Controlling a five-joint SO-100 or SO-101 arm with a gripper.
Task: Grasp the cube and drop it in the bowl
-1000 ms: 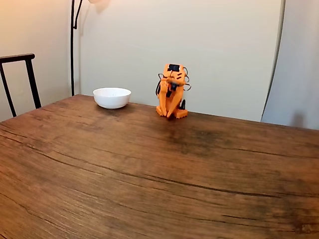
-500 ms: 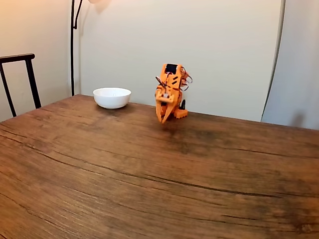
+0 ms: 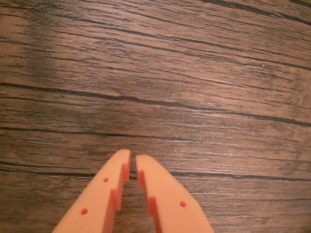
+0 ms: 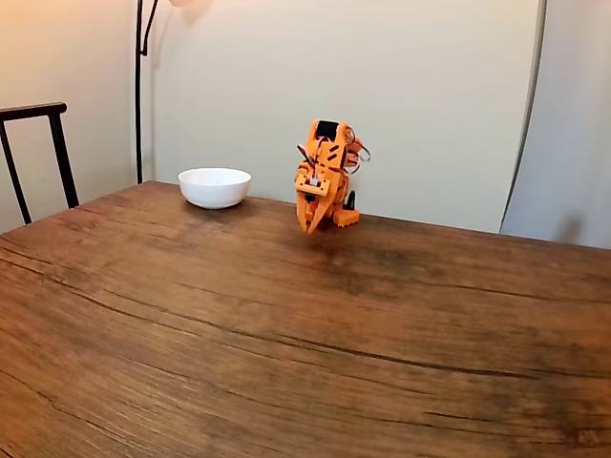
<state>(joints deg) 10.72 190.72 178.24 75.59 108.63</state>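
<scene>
The white bowl [image 4: 215, 187] stands at the far left of the wooden table [image 4: 286, 324] in the fixed view. To its right the orange arm is folded at the table's far edge, its gripper [image 4: 310, 227] pointing down just above the wood. In the wrist view the two orange fingers [image 3: 165, 199] come up from the bottom edge, tips nearly touching, and the gripper [image 3: 132, 158] is shut with nothing between them. Only bare wood grain lies under it. The cube is out of view.
A dark chair back [image 4: 38, 153] stands past the table's left edge and a black lamp pole [image 4: 139, 86] rises behind the bowl. A pale wall lies close behind the arm. Wide bare wood stretches from the arm toward the camera.
The arm has unfolded from its tucked pose: the gripper swung out and down toward the table in front of the base, leaning slightly left. The bowl stayed put.
</scene>
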